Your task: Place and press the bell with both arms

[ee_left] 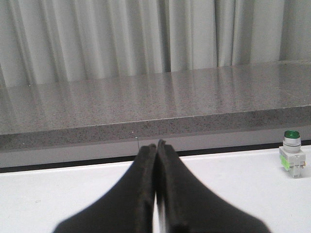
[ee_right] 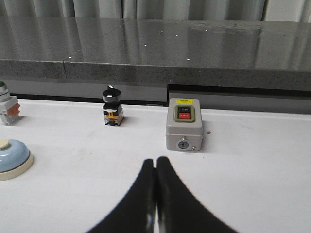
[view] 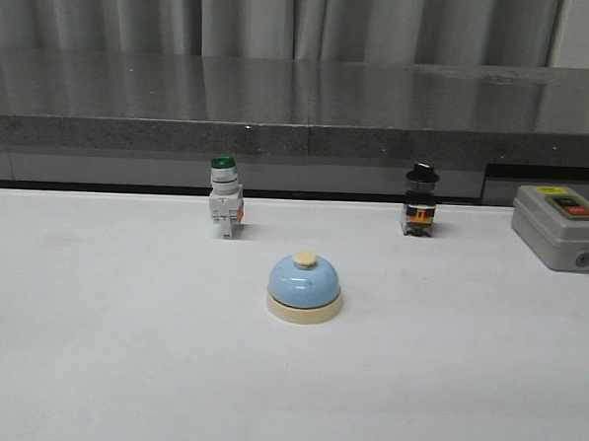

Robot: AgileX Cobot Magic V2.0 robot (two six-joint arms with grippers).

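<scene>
The light-blue bell with cream base and button stands upright in the middle of the white table, free of any gripper. Part of the bell also shows at the edge of the right wrist view. Neither arm appears in the front view. My left gripper is shut with nothing between its fingers, low over the table and pointing at the grey ledge. My right gripper is shut and empty too, well apart from the bell, with the grey switch box ahead of it.
A white push-button with green cap stands behind the bell to the left; the same push-button shows in the left wrist view. A black selector switch stands back right. A grey switch box sits far right. A grey stone ledge runs along the back.
</scene>
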